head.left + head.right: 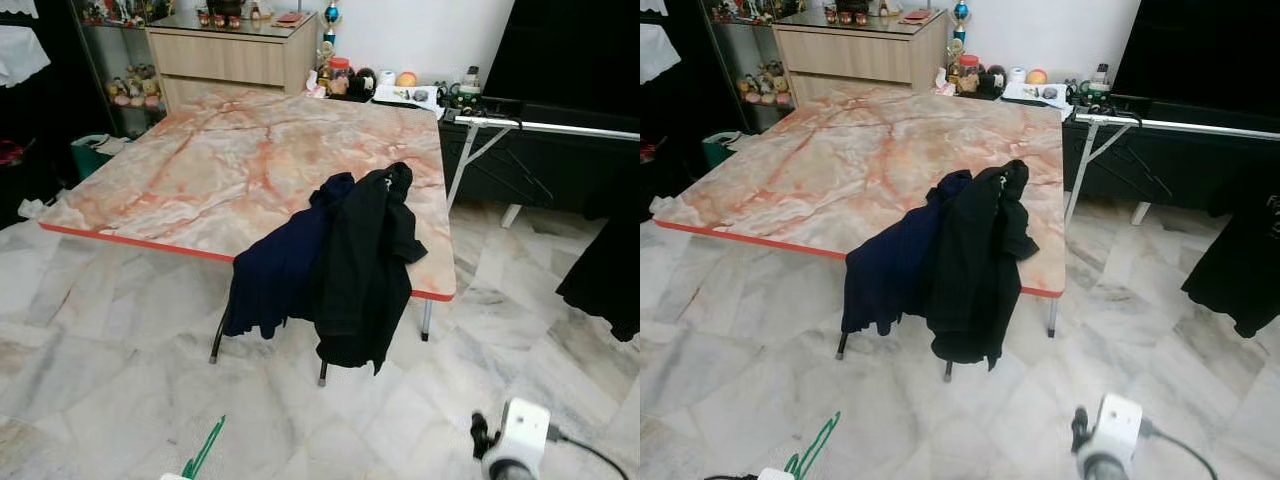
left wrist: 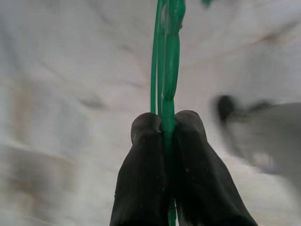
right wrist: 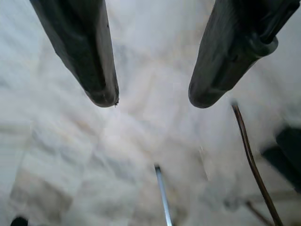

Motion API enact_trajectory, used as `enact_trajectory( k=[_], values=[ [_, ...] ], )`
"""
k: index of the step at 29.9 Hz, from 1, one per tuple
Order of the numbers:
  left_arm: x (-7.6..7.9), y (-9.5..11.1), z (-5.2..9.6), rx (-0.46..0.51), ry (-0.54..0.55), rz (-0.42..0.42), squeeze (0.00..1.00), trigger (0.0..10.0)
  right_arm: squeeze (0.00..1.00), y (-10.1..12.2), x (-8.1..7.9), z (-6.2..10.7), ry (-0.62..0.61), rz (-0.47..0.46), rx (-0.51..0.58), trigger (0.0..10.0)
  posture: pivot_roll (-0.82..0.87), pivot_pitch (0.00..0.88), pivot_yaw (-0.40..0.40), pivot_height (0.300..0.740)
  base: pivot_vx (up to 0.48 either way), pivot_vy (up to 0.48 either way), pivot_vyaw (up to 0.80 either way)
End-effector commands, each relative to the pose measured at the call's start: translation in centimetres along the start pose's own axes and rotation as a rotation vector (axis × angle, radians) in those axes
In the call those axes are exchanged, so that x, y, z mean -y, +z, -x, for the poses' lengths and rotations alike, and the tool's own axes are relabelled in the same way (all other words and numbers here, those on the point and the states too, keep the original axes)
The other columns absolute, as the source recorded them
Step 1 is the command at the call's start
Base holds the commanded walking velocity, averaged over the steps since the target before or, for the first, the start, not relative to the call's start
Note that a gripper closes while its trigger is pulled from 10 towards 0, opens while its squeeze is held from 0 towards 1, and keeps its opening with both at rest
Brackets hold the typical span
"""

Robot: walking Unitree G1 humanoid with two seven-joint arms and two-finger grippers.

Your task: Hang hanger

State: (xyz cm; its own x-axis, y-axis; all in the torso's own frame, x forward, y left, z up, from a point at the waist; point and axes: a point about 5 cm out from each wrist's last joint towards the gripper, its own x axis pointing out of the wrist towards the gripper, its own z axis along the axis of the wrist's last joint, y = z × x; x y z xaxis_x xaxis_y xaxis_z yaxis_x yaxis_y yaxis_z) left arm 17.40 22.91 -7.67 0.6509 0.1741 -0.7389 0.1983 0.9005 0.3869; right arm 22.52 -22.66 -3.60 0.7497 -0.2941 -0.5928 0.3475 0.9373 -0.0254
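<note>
My left gripper [image 2: 164, 123] is shut on a thin green hanger [image 2: 167, 61], whose wire runs out past the fingertips over the pale floor. In the left eye view the green hanger [image 1: 204, 450] pokes up at the bottom edge, low in front of the table. My right gripper [image 3: 153, 101] hangs open above the floor with nothing between its fingers; its white wrist [image 1: 515, 445] is at the lower right. A white clothes rail [image 1: 560, 125] stands at the right behind the table, with a dark hanger [image 1: 525, 175] on it.
A low marble-topped table [image 1: 220, 170] with a red edge stands ahead. A navy garment [image 1: 275, 270] and a black one [image 1: 365, 270] drape over its front edge. Another black garment [image 1: 610, 270] hangs at the far right. A wooden dresser [image 1: 230, 55] stands behind.
</note>
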Motion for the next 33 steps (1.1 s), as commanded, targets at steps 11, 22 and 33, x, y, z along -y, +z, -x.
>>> enact_trajectory(
  k=[11,22,33],
  values=[
    [-0.1,3.8,-0.5,0.187,-0.065,-0.159,0.0,10.0,0.0,-3.6,0.4,0.2,0.026,0.135,-0.129,10.0,0.14,0.016,-0.019,0.74,0.0,0.0,0.0],
    [0.3,2.9,-0.4,0.159,-0.075,-0.127,0.0,10.0,0.0,-4.9,0.9,0.6,0.007,0.114,-0.171,10.0,0.14,0.026,-0.014,0.74,0.0,-0.137,0.0],
    [0.2,2.8,-0.4,0.154,-0.074,-0.118,0.0,10.0,0.0,-4.7,1.1,0.5,-0.02,0.059,-0.16,10.0,0.14,0.026,-0.013,0.74,0.0,-0.255,-0.43]
  ],
)
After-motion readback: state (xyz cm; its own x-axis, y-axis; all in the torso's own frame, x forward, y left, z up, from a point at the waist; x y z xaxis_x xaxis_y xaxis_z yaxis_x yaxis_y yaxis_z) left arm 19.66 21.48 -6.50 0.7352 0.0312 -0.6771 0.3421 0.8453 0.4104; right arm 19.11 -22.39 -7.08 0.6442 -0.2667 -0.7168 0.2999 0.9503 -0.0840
